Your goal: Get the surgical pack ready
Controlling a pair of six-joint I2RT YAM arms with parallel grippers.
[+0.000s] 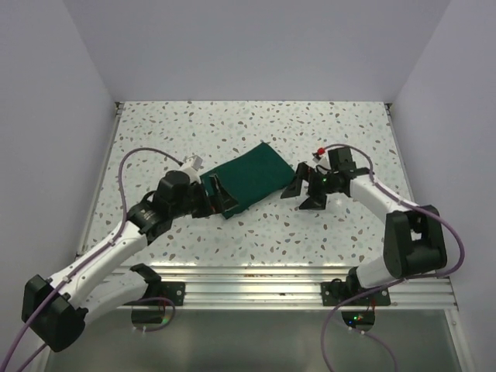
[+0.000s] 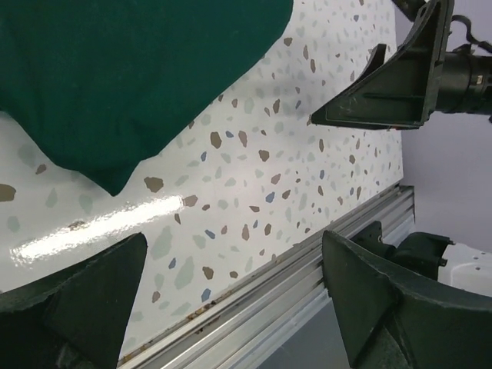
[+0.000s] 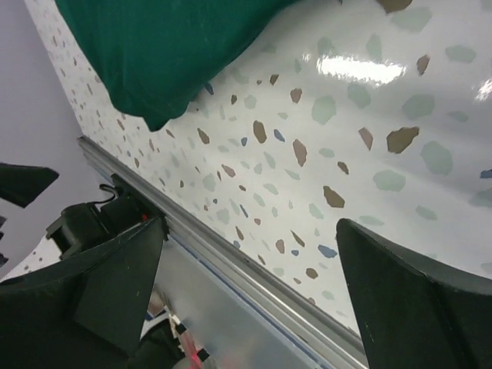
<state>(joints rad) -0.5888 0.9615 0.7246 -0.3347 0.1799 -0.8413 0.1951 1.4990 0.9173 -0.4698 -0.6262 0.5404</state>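
Note:
The surgical pack [image 1: 249, 177] is a dark green cloth folded into a compact rectangle, lying flat on the speckled table between the two arms. My left gripper [image 1: 220, 196] stands open at its near left end, with nothing between the fingers. My right gripper [image 1: 304, 191] is open just off the pack's right corner, also empty. In the left wrist view the pack [image 2: 115, 77] fills the upper left, apart from the left gripper [image 2: 234, 296], and the right gripper [image 2: 384, 92] shows at the upper right. In the right wrist view the pack [image 3: 169, 46] lies beyond the right gripper [image 3: 254, 288].
An aluminium rail [image 1: 287, 283] runs along the table's near edge, holding both arm bases. Pale walls [image 1: 46, 116] close the table on the left, back and right. Purple cables [image 1: 139, 155] loop beside each arm.

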